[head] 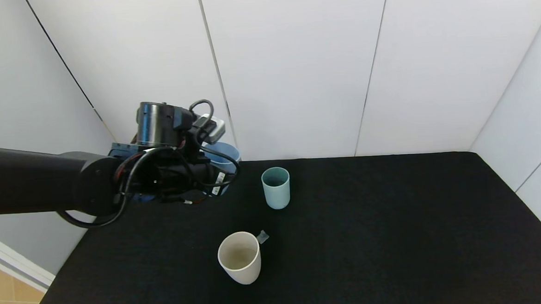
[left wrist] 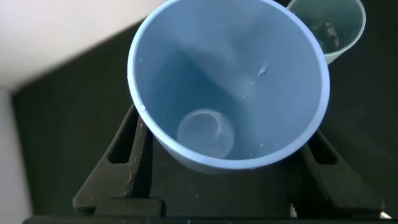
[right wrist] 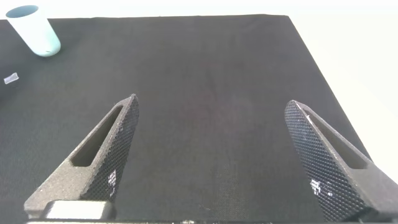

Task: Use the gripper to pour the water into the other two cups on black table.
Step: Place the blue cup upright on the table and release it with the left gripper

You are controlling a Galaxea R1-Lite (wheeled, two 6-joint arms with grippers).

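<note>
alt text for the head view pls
The left gripper holds a light blue cup at the back left of a black table. A teal cup and a white cup stand upright nearby.

Black table (head: 395,238) with two cups (head: 276,187)

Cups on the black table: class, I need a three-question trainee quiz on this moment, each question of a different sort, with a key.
1. True or false: the left claw holds the blue cup.
2. Which cup stands farther from the robot? A) white cup B) teal cup
3. Fill in: the right claw is ____ above the table.

Key: 1 true; 2 B; 3 open.
</note>
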